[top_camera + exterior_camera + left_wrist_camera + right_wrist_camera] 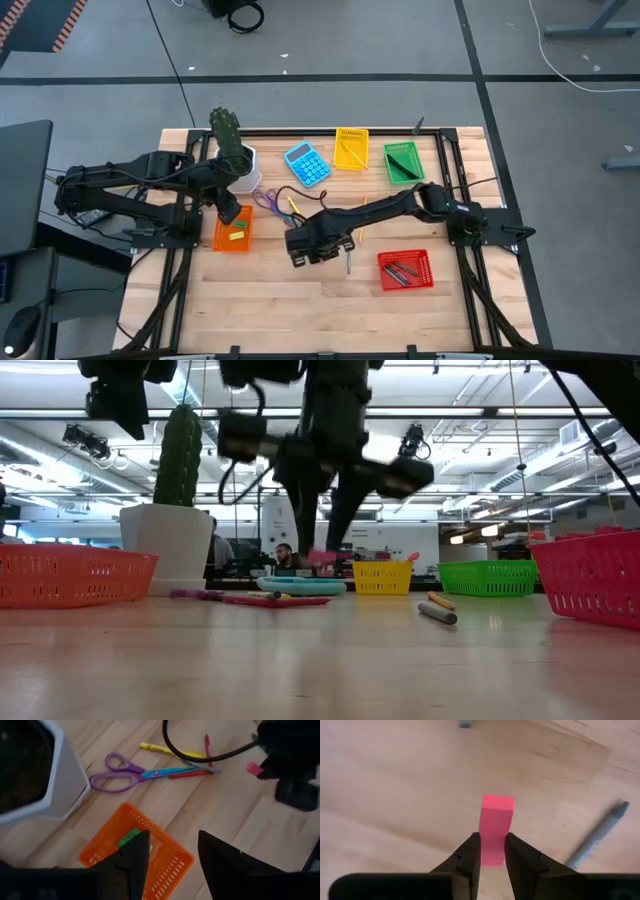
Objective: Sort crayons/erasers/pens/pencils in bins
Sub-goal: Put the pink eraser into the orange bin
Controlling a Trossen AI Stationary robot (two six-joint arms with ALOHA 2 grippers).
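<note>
Four mesh bins are spread over the wooden tabletop (300, 310): the orange bin (232, 235) near the left arm, the yellow bin (351, 149) and the green bin (403, 162) side by side toward the far edge, and the red bin (405, 270) toward the near right. A pink eraser (495, 830) is clamped between the jaws of the right gripper (492, 851); it stands on end in the grip, its upper part projecting clear of the fingertips, and it is held above bare wood. In the high view the right gripper (318, 242) is seen near the middle of the tabletop, between the orange bin and the red bin. A grey crayon (599, 836) lies on the wood near the held eraser, apart from it.

The left gripper (170, 857) is positioned above the orange bin (125, 857), with its jaws parted and nothing between them. A green eraser (128, 837) is seen lying inside that bin. Beside it stands a white plant pot (37, 775), and purple-handled scissors (132, 770) lie on the wood just past the bin, touching a small cluster of sticks, among them a yellow one (167, 750) and a red one (207, 745). A blue calculator (307, 164) lies next to the yellow bin. Dark sticks are seen in the red and green bins.
</note>
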